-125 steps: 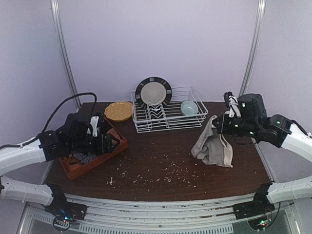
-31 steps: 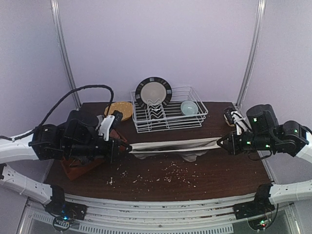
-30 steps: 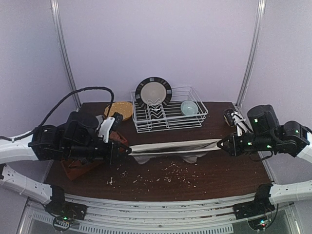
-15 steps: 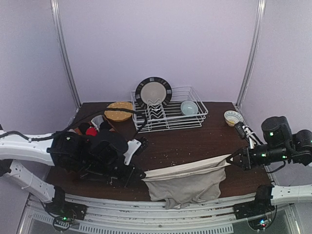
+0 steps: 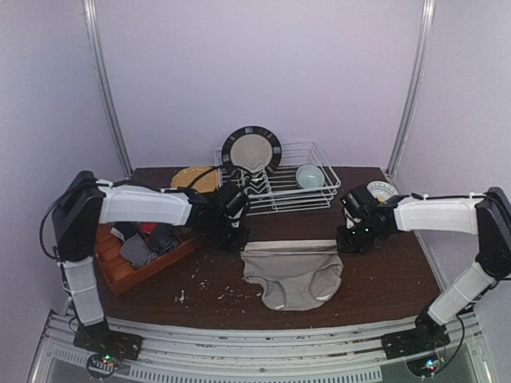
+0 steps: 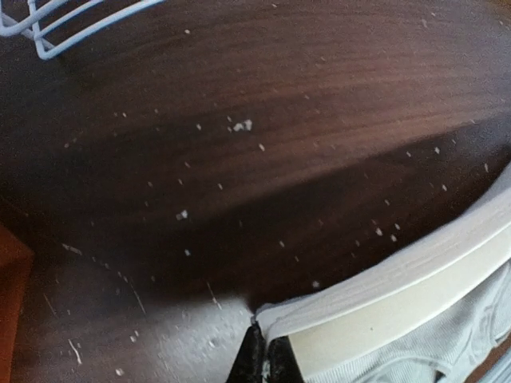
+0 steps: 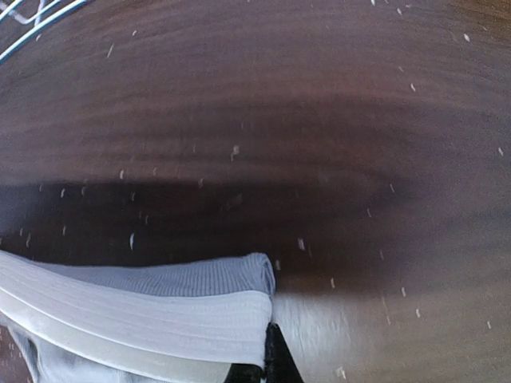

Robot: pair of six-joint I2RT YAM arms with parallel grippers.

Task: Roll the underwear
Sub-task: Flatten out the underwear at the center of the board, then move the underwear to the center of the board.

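Observation:
A grey-beige pair of underwear [image 5: 293,273] lies flat on the brown table [image 5: 383,279], its waistband stretched straight along the far side. My left gripper [image 5: 237,243] is shut on the waistband's left corner [image 6: 281,325], and my right gripper [image 5: 345,242] is shut on its right corner [image 7: 254,319]. Both hands are low at the table top. In the wrist views only the dark fingertips [image 6: 255,363] [image 7: 274,357] show, pinched on the white band. More underwear, striped dark [image 5: 140,251], red [image 5: 148,228] and black, fills the orange-brown tray [image 5: 128,276] at the left.
A white wire dish rack [image 5: 275,187] with a striped plate [image 5: 251,150] and a pale bowl [image 5: 310,175] stands at the back. An orange plate [image 5: 194,180] sits back left, a small patterned bowl [image 5: 379,190] back right. Crumbs [image 5: 215,291] litter the table.
Both grippers carried the stretched grey-beige underwear away from the near edge toward mid-table and lowered it; the garment now lies spread flat instead of hanging from the waistband.

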